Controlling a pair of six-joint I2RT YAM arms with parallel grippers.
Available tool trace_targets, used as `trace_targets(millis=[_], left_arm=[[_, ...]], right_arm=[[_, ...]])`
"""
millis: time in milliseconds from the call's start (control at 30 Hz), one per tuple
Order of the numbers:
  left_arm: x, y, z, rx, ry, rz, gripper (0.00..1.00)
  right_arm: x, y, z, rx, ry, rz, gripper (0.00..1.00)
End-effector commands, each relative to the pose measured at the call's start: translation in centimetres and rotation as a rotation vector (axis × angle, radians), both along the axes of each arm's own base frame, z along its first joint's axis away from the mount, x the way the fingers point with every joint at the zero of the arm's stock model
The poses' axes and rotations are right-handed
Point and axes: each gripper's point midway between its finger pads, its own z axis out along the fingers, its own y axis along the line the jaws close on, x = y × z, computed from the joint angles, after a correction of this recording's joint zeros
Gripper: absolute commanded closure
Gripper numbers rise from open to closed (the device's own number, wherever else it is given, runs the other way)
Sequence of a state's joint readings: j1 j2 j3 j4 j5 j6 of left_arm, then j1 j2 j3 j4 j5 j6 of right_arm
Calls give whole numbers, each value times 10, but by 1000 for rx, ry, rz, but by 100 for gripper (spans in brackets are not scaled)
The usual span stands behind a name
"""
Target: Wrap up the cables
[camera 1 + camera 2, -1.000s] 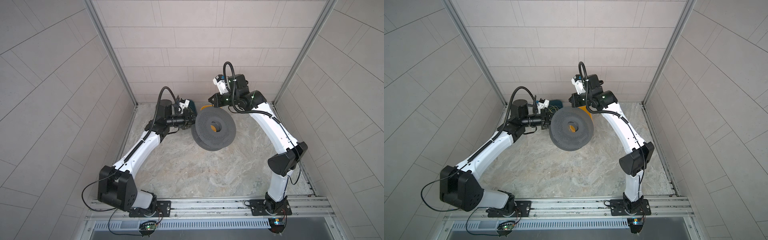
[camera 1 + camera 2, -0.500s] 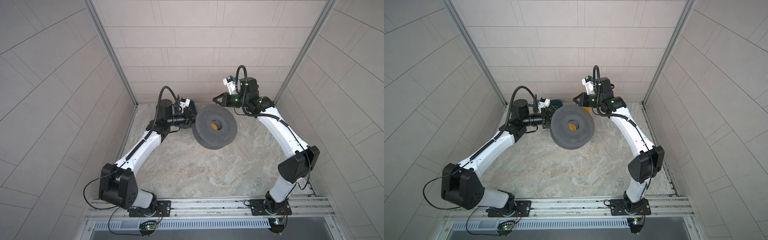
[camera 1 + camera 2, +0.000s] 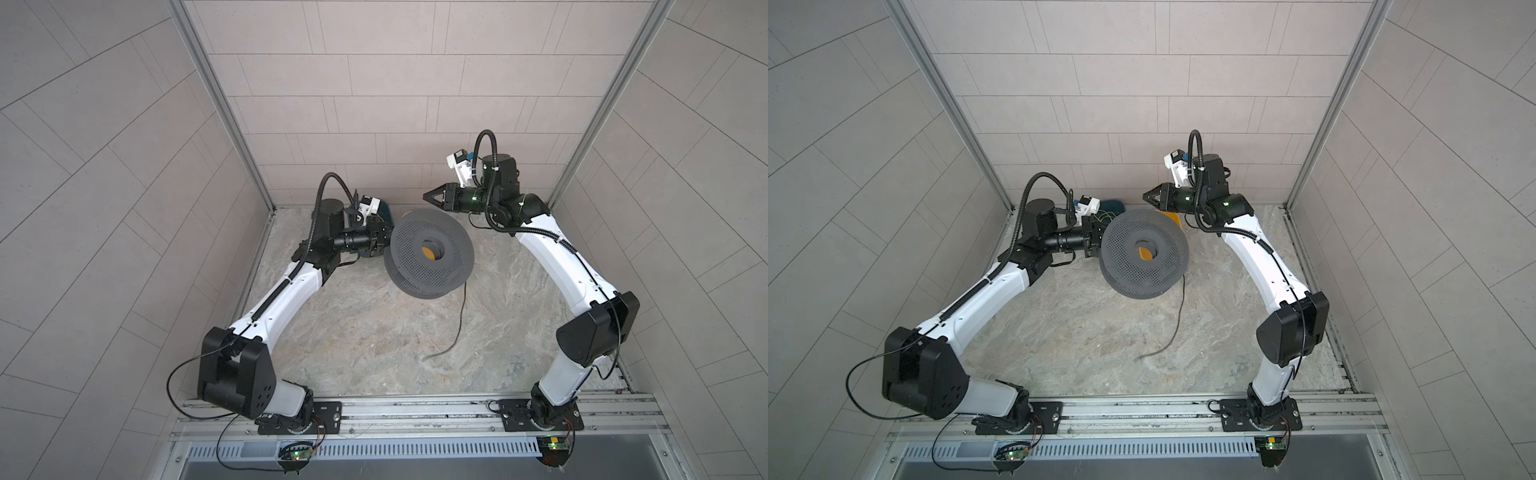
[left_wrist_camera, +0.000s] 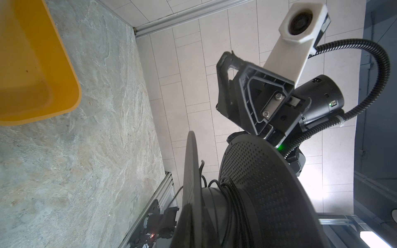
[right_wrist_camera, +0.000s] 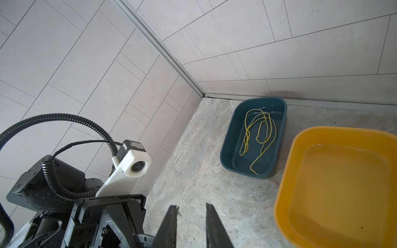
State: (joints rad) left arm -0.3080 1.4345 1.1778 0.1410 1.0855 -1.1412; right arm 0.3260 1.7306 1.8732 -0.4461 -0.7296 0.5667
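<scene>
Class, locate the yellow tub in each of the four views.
In a top view: yellow tub seen through the hub of the grey spool.
In a top view: tub also peeks past the spool's far rim.
Left wrist: tub cropped at the frame edge.
Right wrist: tub beside the teal bin.
Shared landmark: the marbled table.

Thin black cable [image 3: 461, 311], partly wound on grey spool [image 3: 430, 253], trails onto floor [image 3: 353, 332].
</scene>
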Motion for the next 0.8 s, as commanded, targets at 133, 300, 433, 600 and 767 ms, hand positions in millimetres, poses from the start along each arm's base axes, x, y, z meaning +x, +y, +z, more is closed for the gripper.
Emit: trace_targets(millis=[133,300,433,600,767], left_arm=[[-7,-3,26,-71,-66,-48,100],[-8,-4,27,-74,-70,-55,100],[-7,-4,23,-73,-64,-53,100],[-6,-4,20,-71,-54,-53,100],[-8,-5,25,-81,-51,-66,100]], right_arm=[[-7,-3,24,24,-61,7,69],[-12,-10,34,21,-95,0,58],[-16,-26,38,22,-100,-37,50],[-23,-52,31,33,-77,-93,47],[-35,-77,22,72,-84,-137,46]])
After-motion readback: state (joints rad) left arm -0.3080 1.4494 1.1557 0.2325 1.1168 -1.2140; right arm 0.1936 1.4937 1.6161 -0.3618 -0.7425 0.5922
